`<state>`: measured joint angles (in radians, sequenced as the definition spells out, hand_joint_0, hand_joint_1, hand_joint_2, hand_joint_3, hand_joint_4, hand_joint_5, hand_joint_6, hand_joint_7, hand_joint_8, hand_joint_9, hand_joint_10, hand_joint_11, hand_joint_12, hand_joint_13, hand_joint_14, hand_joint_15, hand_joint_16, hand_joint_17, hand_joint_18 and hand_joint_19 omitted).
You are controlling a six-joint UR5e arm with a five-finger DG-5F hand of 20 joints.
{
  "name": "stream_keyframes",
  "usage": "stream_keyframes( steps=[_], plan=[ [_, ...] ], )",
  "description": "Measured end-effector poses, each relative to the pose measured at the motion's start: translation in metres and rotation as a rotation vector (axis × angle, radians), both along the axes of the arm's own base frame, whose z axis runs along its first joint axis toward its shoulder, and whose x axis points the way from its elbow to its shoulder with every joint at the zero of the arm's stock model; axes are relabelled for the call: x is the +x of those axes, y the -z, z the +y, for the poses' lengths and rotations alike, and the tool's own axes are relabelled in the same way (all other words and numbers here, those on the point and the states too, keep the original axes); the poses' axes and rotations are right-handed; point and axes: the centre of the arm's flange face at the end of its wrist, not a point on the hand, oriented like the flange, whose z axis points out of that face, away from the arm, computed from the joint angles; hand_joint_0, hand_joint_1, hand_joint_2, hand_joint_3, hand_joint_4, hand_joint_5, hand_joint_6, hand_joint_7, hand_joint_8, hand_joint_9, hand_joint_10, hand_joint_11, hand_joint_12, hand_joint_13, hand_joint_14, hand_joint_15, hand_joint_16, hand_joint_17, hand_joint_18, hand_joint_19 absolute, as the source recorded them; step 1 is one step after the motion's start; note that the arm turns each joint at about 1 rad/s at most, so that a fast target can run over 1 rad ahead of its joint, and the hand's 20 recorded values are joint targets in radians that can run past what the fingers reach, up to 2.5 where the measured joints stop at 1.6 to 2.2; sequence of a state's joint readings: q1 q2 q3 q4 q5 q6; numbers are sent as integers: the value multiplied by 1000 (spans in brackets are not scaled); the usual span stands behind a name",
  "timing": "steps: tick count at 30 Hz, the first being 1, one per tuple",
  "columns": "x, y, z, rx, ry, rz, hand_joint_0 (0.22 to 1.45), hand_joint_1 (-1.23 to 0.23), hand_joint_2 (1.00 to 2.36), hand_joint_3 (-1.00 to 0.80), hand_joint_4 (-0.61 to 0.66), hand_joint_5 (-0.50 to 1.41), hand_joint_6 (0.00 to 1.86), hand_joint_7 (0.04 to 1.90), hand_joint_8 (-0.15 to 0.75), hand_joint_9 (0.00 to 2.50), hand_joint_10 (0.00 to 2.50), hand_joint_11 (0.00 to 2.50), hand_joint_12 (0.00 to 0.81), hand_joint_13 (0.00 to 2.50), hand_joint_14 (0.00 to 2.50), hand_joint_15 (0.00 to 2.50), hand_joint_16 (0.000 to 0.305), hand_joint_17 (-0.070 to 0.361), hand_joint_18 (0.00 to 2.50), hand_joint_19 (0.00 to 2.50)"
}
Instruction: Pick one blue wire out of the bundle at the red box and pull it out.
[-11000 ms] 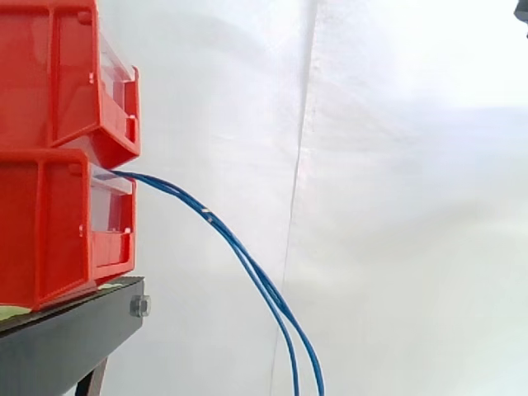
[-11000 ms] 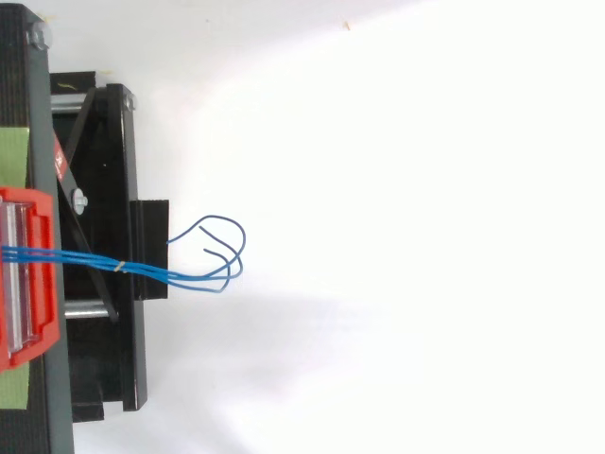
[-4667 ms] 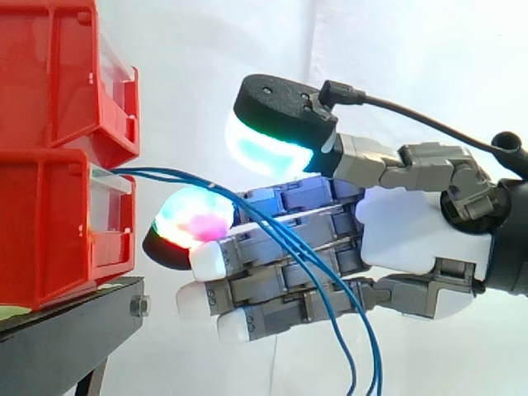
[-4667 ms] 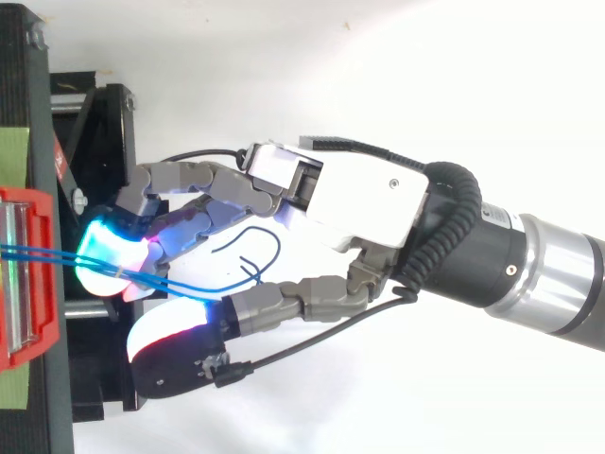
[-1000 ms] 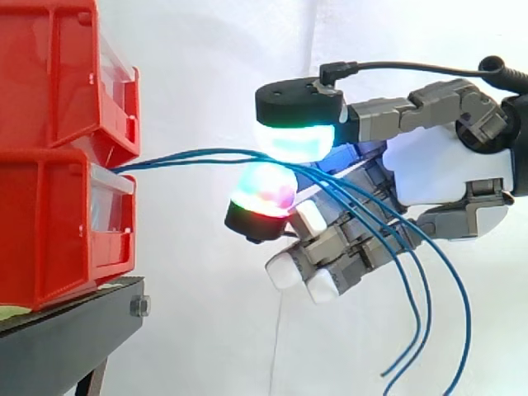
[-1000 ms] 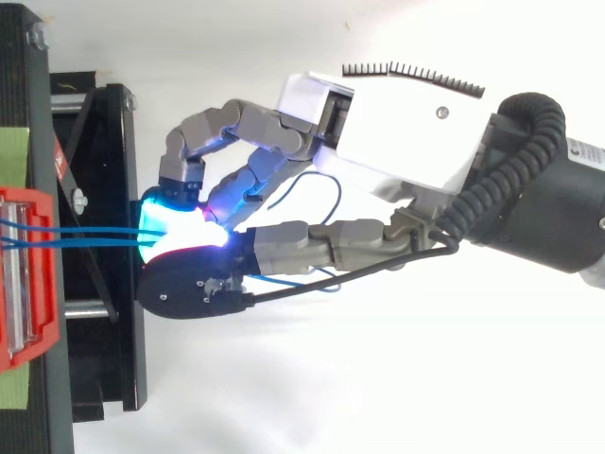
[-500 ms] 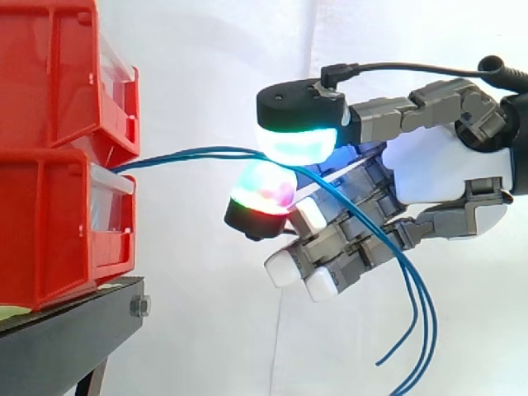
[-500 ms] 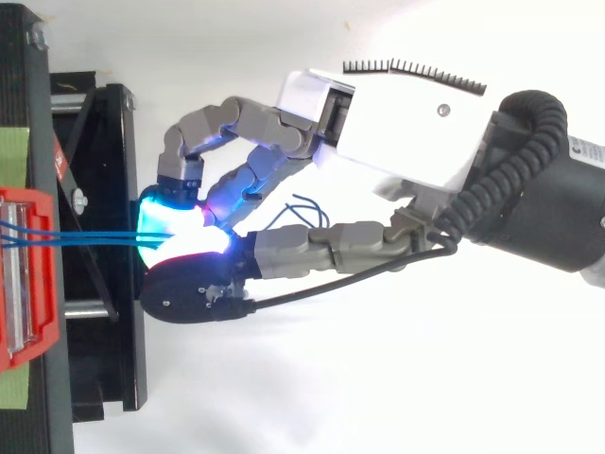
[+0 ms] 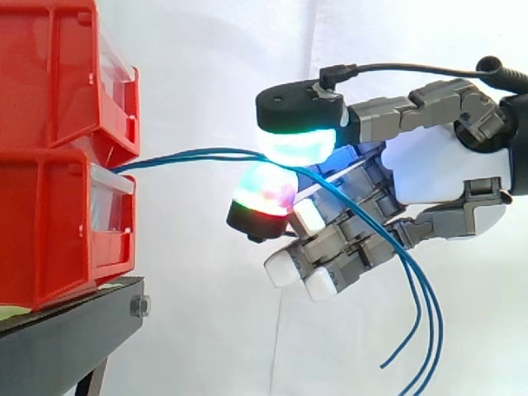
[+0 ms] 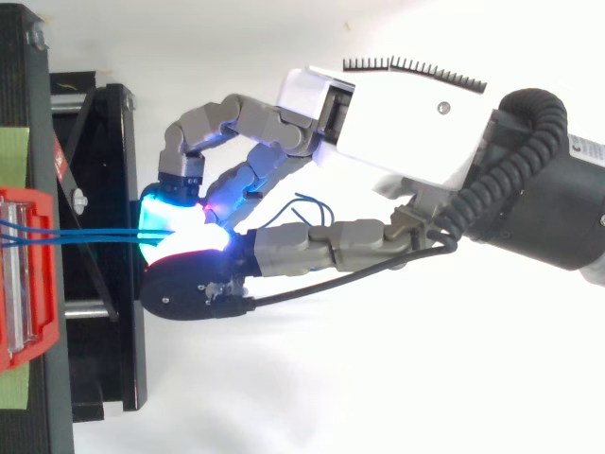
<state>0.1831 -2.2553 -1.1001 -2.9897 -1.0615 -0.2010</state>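
Several blue wires (image 9: 190, 154) run as a bundle out of the lower red box (image 9: 62, 223) toward the right. My hand (image 9: 429, 177) is right of the boxes, its thumb pad and a glowing fingertip pinched together on the wires about a hand's width from the box. Past the pinch the wires droop across the fingers and hang with free ends (image 9: 421, 330) at lower right. From above, the wires (image 10: 95, 236) stretch taut and level from the red box (image 10: 26, 274) into the glowing pads of my hand (image 10: 406, 123). How many wires lie in the pinch is hidden.
A second red box (image 9: 66, 74) is stacked on the lower one. Both rest on a black stand (image 9: 74, 334) at the left; its frame (image 10: 104, 246) lies under the pinched wires. A white curtain fills the background.
Over the last second the hand has hardly moved. The loose wire ends have swung in closer together and now hang below the fingers.
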Motion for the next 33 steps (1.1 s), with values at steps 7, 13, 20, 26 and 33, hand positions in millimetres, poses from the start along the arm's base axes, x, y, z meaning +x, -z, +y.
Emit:
stream_keyframes(
  steps=[7, 13, 20, 26, 33],
  plan=[
    [0, 0, -1, 1, -3, 0, 620, -698, 1137, -15, 446, -193, 864, 1064, 473, 824, 13, 676, 514, 789, 11, 404, 77, 173, 761, 447],
    [0, 1, -2, 0, -5, 1, 689, -835, 1013, -220, 457, -197, 846, 1036, 406, 785, 18, 742, 447, 754, 13, 414, 64, 144, 689, 426],
    [0, 0, -3, 1, -6, 0, 678, -859, 1011, -343, 440, -194, 844, 1077, 401, 807, 18, 743, 441, 756, 14, 417, 64, 143, 691, 426],
    [0, 0, -3, 1, -5, -1, 579, -687, 1013, -284, 429, -171, 793, 1115, 396, 845, 17, 677, 445, 764, 14, 430, 64, 144, 663, 499],
    [0, 0, -3, 1, -5, -3, 558, -587, 1013, -303, 359, -147, 765, 1155, 397, 910, 18, 697, 454, 771, 16, 442, 65, 146, 658, 536]
  ],
)
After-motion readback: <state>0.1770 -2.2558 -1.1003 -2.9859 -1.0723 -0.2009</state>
